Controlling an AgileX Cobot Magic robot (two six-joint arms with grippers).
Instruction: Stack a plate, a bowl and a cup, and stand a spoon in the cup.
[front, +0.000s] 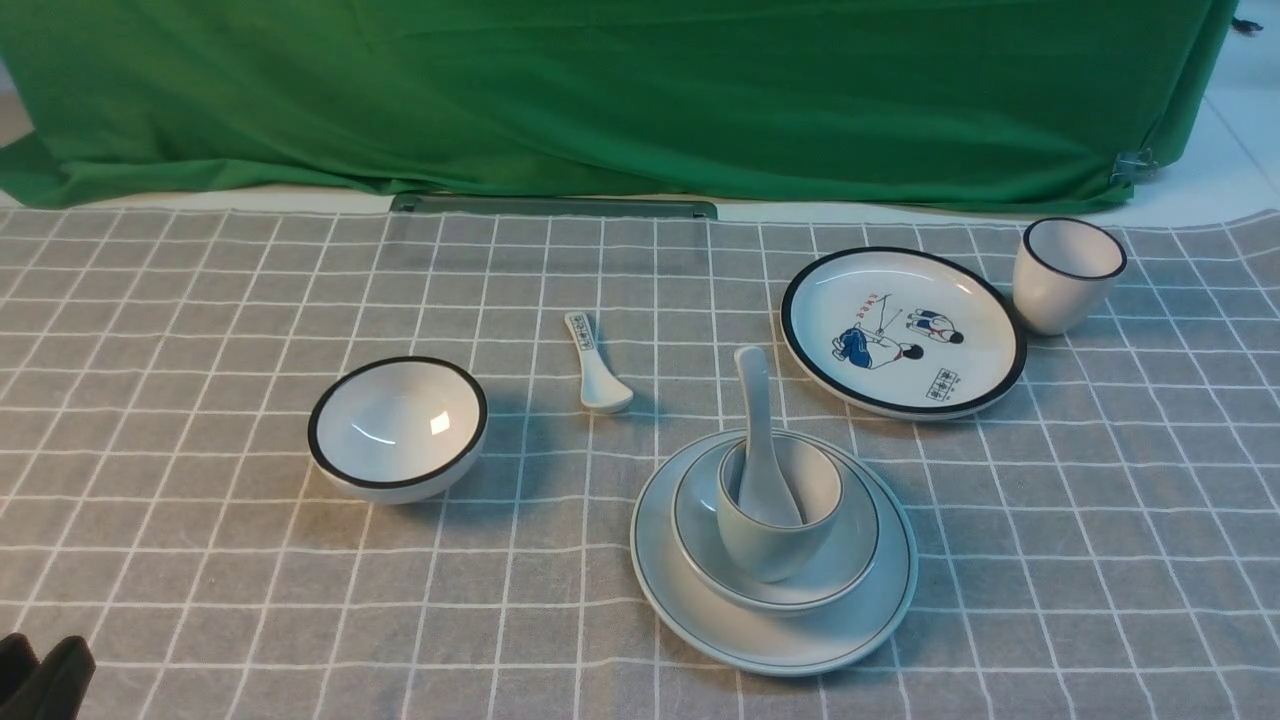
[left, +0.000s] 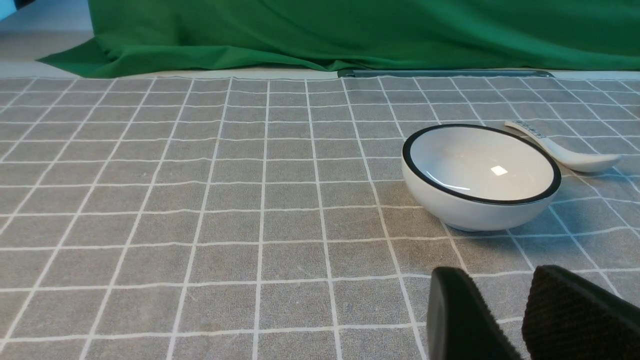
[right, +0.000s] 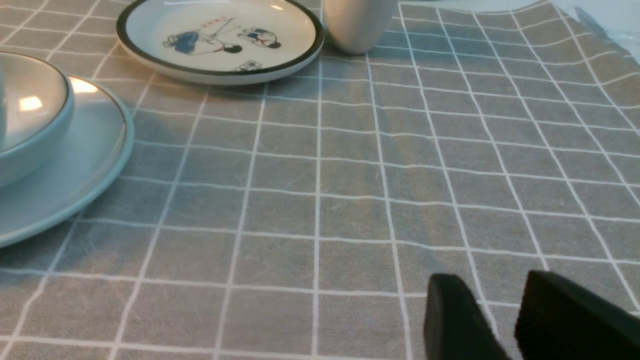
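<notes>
So your stack is sitting on the surface (front: 200, 620) right of centre: plate (front: 690, 600) on the bottom, bowl (front: 850, 560) in it, cup (front: 765, 550) in the bowl, and the spoon (front: 757, 420) standing in the cup with its handle leaning up and away from you.

Your left claw (left: 502, 320) is well above bare cloth, jaws parted with a gap and nothing between them. Just beyond it is the black-rimmed bowl (left: 480, 175), with the printed spoon (left: 565, 150) behind that.

Your right claw (right: 497, 320) looks the same, parted and gripping nothing, well off to the side of the plate. The cartoon plate (front: 900, 330) and black-rimmed cup (front: 1065, 275) sit at the back right.
</notes>
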